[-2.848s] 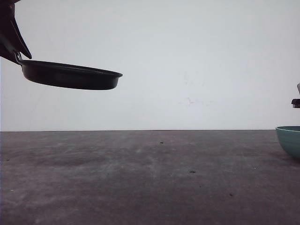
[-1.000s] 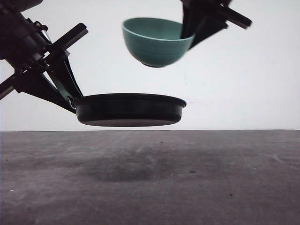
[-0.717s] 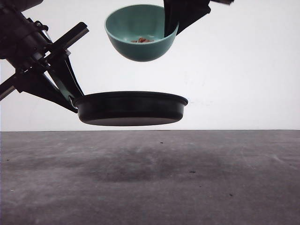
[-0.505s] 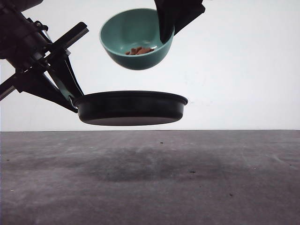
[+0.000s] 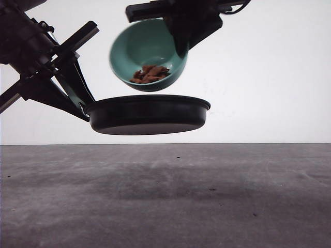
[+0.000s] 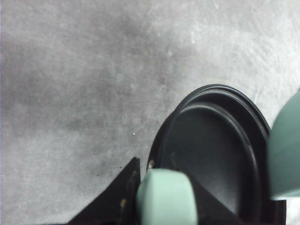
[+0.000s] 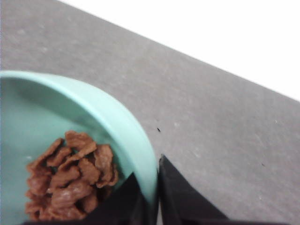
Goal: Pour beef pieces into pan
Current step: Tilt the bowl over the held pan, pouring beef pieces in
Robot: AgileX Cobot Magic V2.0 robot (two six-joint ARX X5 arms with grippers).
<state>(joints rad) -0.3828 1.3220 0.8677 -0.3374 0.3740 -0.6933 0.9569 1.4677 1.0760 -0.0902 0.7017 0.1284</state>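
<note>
- Table (image 5: 217, 201), grey and mottled, runs under everything we see, with a white wall (image 5: 269, 77) behind it in the front view.
- Pan (image 5: 149, 113), black and shallow, hangs level in the air above the table; we see its dark inside in the left wrist view, with nothing in it.
- Teal-green bowl (image 5: 147, 54) is held just above the pan's rim, tipped steeply so that its mouth faces the camera and still somewhat upward.
- Left gripper (image 6: 161, 206) has its two dark fingers closed around the pan's mint-green handle (image 6: 165, 197), carrying the pan from the left side of the front view.
- Right gripper (image 7: 157, 199) pinches the bowl's rim, one dark finger inside the wall and one outside, and comes down to the bowl from above in the front view.
- Beef pieces (image 5: 150, 74), reddish-brown and thin, are heaped at the low side of the tipped bowl, close to its lip and directly over the pan; we see them inside the bowl in the right wrist view too.
</note>
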